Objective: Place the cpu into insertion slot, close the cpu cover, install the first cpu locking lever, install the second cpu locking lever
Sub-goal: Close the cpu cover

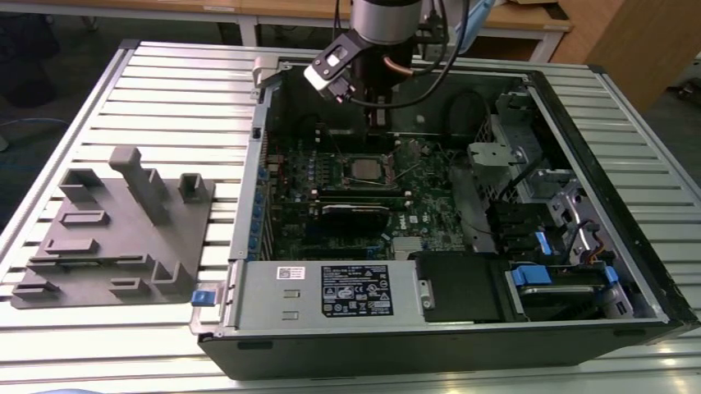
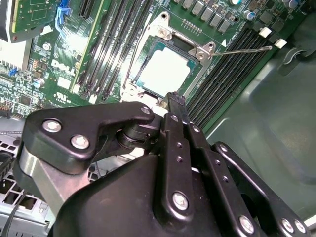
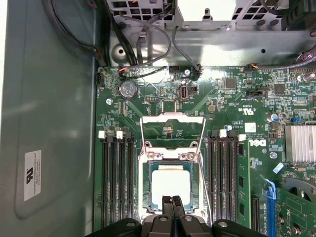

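Holds the gripper [image 3: 173, 201], fingers [image 3: 167, 207] pinched together on nothing, close over the cpu [image 3: 170, 183] sitting in the insertion slot [image 3: 146, 186], cpu cover [image 3: 170, 154] swung open, one thin locking lever [image 2: 247, 49] sticking out unlatched.

The cpu [image 3: 170, 185], a flat square silver-topped chip, lies seated in the insertion slot [image 3: 146, 193]. The cpu cover [image 3: 173, 119], a thin silver frame, stands swung open at the slot's edge.
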`<state>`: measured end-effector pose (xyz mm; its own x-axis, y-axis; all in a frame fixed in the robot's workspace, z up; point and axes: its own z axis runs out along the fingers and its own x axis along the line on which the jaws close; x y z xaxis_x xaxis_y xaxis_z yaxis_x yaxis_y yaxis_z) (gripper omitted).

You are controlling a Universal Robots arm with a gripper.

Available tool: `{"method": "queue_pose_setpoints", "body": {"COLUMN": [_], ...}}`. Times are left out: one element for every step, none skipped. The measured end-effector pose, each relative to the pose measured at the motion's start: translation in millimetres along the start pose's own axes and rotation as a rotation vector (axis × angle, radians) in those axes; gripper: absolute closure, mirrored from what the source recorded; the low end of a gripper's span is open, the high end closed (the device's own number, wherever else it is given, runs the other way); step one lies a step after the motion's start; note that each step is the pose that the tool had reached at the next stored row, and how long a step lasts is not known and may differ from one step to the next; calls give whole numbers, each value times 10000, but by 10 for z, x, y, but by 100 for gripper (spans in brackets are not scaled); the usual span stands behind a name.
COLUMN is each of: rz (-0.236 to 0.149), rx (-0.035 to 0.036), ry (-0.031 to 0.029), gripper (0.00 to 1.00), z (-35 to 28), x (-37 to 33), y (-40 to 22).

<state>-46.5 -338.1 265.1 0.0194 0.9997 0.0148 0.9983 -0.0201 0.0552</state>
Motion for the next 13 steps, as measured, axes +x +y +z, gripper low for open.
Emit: {"method": "queue_pose_setpoints", "body": {"rz": [0,0,1,0,0,0,0,0,0,0,0,0,0], "rx": [-1,-2,-2,-2,-1,0,-1,-1,-1,-1,-1,-1,0], "ry": [1,3,3,3,1,1,1,1,1,1,1,2,0], "gripper": [89,89,89,89,89,89,89,89,89,89,89,89,89], "z": [-3,-3,-3,-3,-5,-5,-5,-5,-5,-6,-6,-6,-8], "x": [0,0,0,0,0,0,0,0,0,0,0,0,0], "y": [0,0,0,0,0,0,0,0,0,0,0,0,0]}}
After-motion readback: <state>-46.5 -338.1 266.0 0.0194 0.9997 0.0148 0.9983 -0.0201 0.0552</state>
